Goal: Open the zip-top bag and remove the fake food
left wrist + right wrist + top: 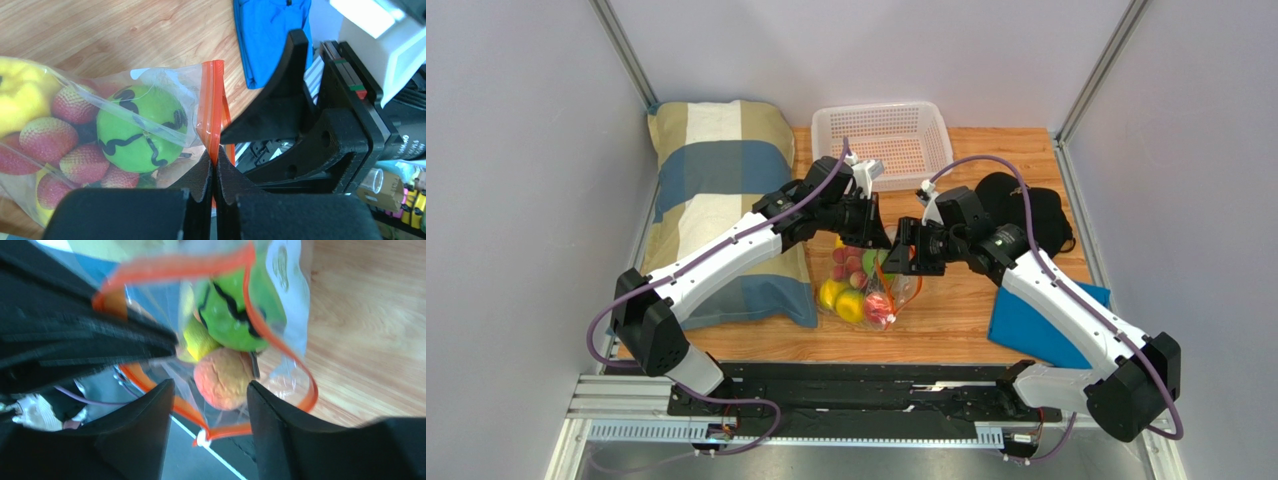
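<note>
The bag (866,295), food (140,127) inside, sits mid-table (966,320), toward the near edge. The left gripper (215,167) is pinched tight on its orange zip strip (212,100). The right gripper (210,385) has its fingers parted at the bag's gaping mouth, clamping nothing.

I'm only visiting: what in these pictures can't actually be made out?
Left wrist view: the left gripper pinches the zip-top bag; the picture's left edge cuts off some of the fake food.
Right wrist view: blurred, so whether the open right gripper touches the bag is unclear.
Top view: both grippers cover the bag's mouth, hiding how far it is open; the right arm partly hides an unidentifiable black thing.
</note>
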`<state>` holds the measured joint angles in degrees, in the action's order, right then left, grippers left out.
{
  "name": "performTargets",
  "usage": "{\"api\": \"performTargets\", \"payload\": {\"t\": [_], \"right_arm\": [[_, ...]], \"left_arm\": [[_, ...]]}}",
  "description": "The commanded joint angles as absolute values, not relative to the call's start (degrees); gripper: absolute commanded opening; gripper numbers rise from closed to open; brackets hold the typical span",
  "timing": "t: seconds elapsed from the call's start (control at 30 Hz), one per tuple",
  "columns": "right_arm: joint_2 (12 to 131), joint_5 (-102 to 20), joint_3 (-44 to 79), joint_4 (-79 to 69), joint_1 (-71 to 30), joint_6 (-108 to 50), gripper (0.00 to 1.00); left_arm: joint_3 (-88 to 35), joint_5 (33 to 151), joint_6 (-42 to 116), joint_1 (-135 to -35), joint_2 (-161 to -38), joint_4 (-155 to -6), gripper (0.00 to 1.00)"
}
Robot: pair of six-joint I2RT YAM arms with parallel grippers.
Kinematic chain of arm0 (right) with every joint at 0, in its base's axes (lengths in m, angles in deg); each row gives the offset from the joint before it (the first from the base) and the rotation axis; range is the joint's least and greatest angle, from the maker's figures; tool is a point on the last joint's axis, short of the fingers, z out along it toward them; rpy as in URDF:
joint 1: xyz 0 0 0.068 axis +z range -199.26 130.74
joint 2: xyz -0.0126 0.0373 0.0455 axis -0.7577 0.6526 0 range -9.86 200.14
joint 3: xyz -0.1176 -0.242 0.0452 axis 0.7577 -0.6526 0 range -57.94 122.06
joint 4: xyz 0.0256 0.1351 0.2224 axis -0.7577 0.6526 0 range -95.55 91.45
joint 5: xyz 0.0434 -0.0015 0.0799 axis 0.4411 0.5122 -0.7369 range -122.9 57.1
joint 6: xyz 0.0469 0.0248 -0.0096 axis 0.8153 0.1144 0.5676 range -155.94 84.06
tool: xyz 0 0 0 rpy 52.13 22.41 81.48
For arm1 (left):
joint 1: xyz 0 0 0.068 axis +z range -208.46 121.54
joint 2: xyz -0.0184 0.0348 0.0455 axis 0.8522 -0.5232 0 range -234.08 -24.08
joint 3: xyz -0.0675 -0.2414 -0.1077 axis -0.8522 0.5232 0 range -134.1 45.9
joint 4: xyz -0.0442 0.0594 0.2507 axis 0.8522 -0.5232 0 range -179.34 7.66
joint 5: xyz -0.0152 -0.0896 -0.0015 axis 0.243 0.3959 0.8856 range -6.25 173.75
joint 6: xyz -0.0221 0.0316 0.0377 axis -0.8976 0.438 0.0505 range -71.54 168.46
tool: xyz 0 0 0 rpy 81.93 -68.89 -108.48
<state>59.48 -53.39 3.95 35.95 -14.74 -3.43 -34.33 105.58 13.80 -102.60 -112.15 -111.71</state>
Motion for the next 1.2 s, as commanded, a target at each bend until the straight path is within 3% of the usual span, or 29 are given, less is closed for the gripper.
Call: {"api": "performTargets", "payload": {"t": [0.0, 0.07, 0.1, 0.47, 0.57, 0.87, 1.17], "right_arm": [[60.36, -51.97, 1.39, 21.89, -14.72, 0.35, 0.77], [61.23, -50.57, 0.25, 19.69, -14.64, 1.15, 0.90], [61.50, -49.26, -0.02, 19.33, -14.63, 1.32, 0.91], [60.98, -37.91, -8.01, 9.06, -13.14, 2.82, 0.86], [61.94, -35.81, -8.46, 5.09, -11.48, 3.26, 0.80], [65.19, -27.89, -10.04, -2.46, -9.10, 2.65, 0.91], [67.92, -25.60, -13.99, -16.53, -8.75, -4.11, 0.91]], "left_arm": [[-36.19, 108.45, 12.51, -102.75, -110.21, -108.18, 0.00], [-36.46, 109.06, 11.99, -102.75, -110.30, -108.01, 0.00], [-36.63, 109.50, 11.72, -102.75, -110.39, -107.92, 0.00], [-37.25, 111.26, 9.44, -102.84, -111.79, -107.13, 0.00], [-37.69, 111.70, 9.08, -102.93, -112.15, -107.04, 0.00], [-38.39, 111.79, 9.08, -104.16, -112.41, -108.44, 0.00], [-39.36, 110.12, 10.92, -104.33, -111.62, -112.66, 0.00]]}}
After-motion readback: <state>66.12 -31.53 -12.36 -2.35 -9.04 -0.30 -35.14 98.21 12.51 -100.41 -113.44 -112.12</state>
